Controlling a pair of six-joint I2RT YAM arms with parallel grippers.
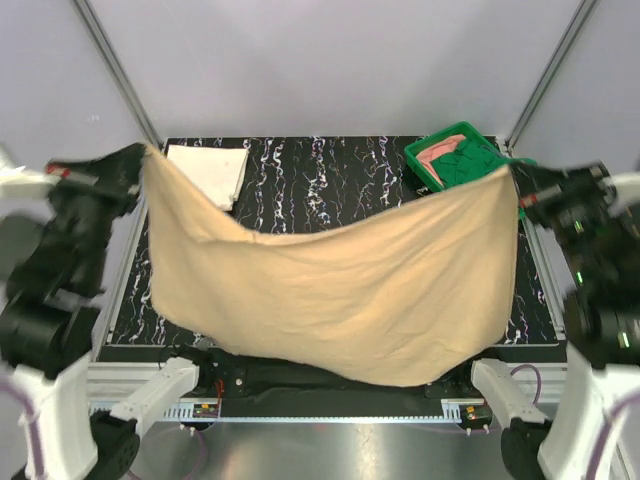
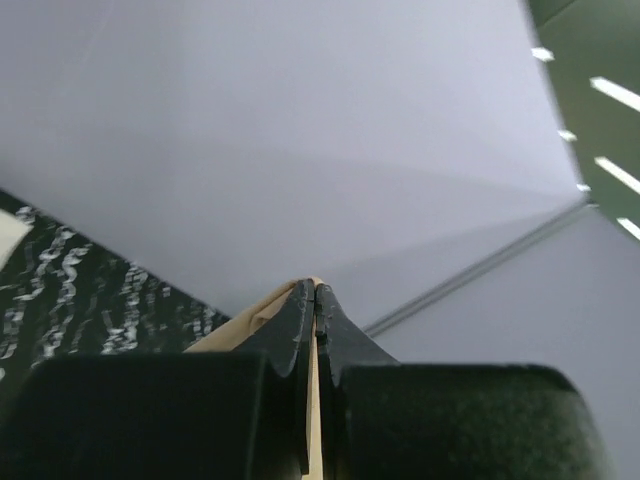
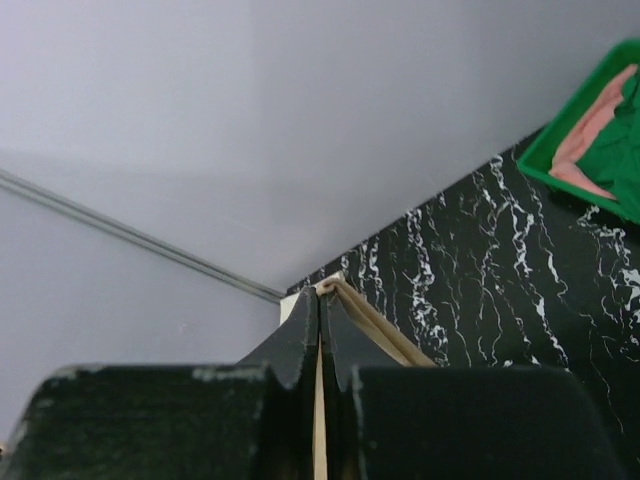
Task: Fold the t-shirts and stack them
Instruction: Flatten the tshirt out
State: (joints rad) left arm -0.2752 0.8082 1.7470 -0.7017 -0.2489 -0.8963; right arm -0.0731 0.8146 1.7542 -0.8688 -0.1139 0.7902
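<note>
Now: tan t-shirt (image 1: 340, 290) hangs spread over the table (image 1: 330, 180). The left gripper (image 1: 143, 160) at 10 o'clock and the right gripper (image 1: 516, 180) at 2 o'clock are both clamped tight on its top corners (cream-white t-shirt (image 1: 207, 170) folded, 11 o'clock).

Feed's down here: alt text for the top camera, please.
A tan t-shirt hangs spread between the left gripper and right gripper, each shut on a top corner, above the black marbled table. A folded cream-white t-shirt lies far left; a green tray far right holds a salmon-pink t-shirt and a dark green t-shirt.
</note>
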